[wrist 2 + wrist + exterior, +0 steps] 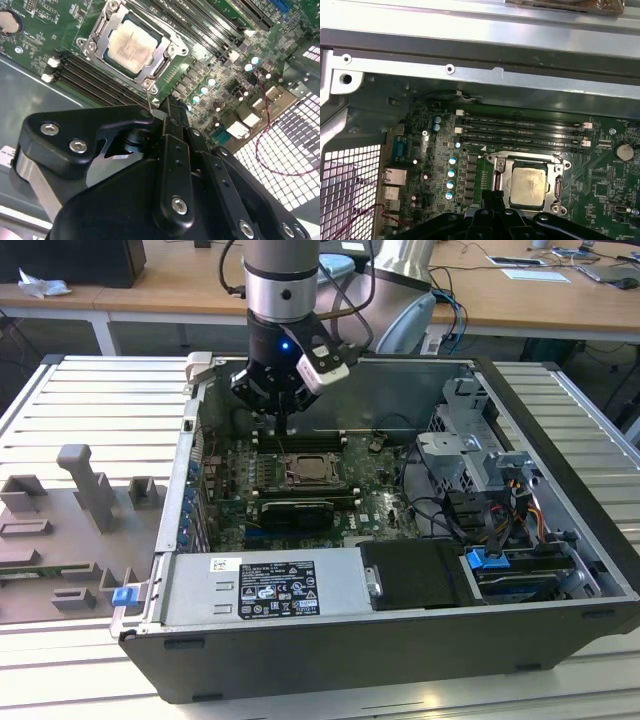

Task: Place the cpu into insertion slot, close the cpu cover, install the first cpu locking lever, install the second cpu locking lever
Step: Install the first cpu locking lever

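The cpu sits flat in the slot on the green board. The cover lies down over it. The pale face of the cpu shows through the cover's square window, so the chip looks tucked in.

A thin wire lever stands up from the corner of the slot, right by the tool. The tool's fingers look narrow, close together. The top of the lever meets the tip of the tool. I cannot tell if the tool pinches it or just touches it. I think the tool is there to work that lever, which is not down yet.

The second wrist view is the one where I can make out the lever and the tool's tip.

In the first wrist view the tool is a dark shape just beside the cpu, with the long black memory slots on the cpu's far side.

The exterior view shows the big picture. The arm reaches straight down into the open case, which lies on the bench. The tool hangs just beside the cpu.
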`<move>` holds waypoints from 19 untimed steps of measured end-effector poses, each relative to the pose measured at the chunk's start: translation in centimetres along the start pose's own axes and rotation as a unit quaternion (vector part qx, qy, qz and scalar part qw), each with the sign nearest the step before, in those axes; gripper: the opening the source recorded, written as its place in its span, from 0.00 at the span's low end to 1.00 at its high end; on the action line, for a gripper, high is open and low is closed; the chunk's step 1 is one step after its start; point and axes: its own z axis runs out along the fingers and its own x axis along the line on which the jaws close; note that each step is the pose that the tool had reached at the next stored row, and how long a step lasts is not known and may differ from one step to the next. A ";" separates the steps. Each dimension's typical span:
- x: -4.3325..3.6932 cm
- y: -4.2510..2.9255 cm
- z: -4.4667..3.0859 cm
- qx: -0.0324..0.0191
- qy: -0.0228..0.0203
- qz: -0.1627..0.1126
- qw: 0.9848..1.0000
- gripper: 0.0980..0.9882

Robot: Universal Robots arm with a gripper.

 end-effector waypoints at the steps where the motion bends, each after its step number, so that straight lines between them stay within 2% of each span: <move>1: 0.00 0.00 0.08 0.000 0.000 0.001 1.000 0.01; 4: 0.00 0.06 0.29 0.000 -0.001 0.018 1.000 0.01; 13: 0.72 0.21 0.86 0.000 -0.001 0.019 1.000 0.01; 16: 1.41 0.35 0.94 0.000 -0.001 0.020 1.000 0.01; 17: 1.89 0.61 0.98 0.000 -0.001 0.019 1.000 0.01; 19: 2.18 0.90 1.03 0.000 -0.001 0.020 1.000 0.01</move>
